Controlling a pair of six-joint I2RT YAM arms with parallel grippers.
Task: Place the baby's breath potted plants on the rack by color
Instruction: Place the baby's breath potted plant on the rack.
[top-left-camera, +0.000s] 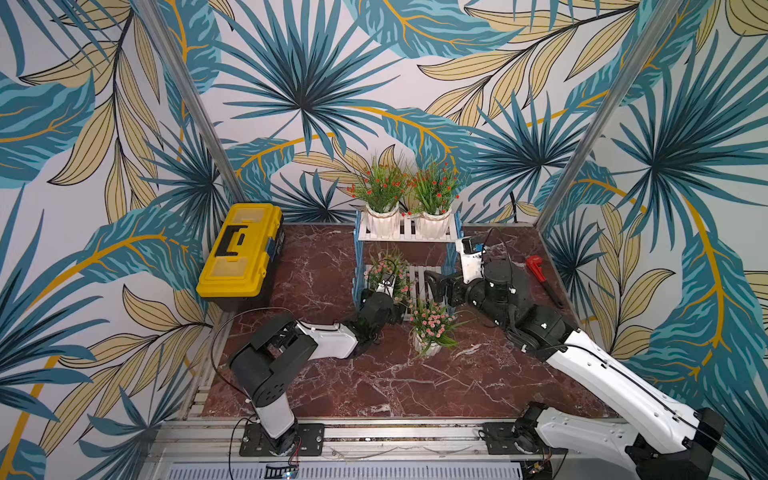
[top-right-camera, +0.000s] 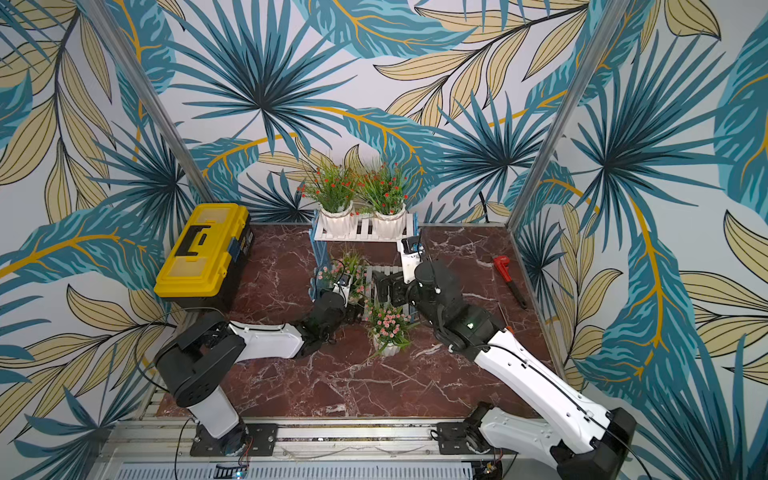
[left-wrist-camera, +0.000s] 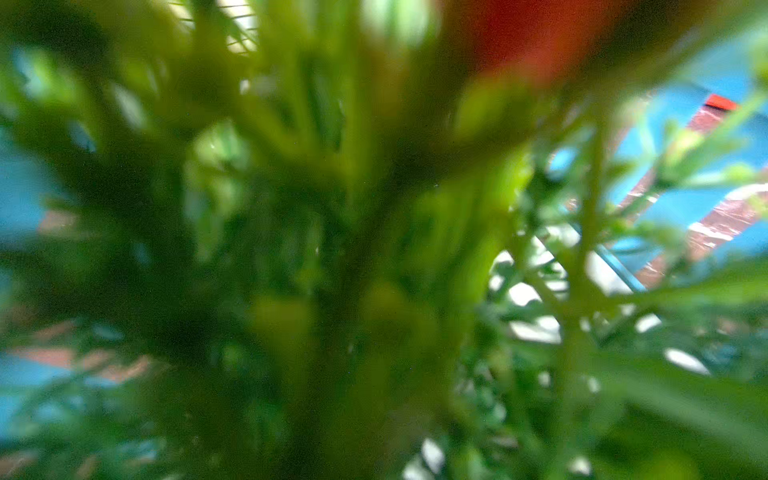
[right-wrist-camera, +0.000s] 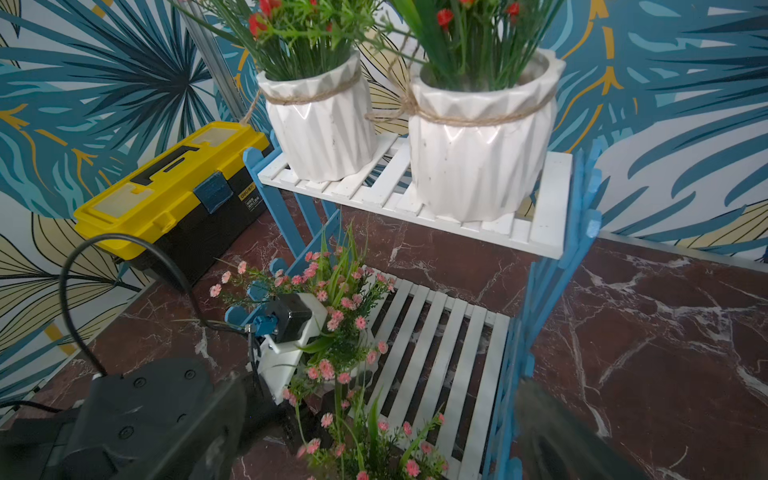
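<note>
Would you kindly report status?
Left end effector in pink-flowered white-potted plant, lower blue-and-white rack shelf, grip hidden. Right end effector open. Other pink plant off rack.

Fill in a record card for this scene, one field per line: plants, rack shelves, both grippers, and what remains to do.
Upper shelf: two red-flowered plants, upright, side by side.
Lower shelf: one pink-flowered plant at the yellow toolbox end; rest bare.
Table: second pink-flowered plant, upright, in front of the rack.
Left gripper: buried in the shelved pink plant's foliage; jaws hidden.
Right gripper: open, empty, above the lower shelf.
Remaining: the table plant likely goes on the lower shelf.
</note>
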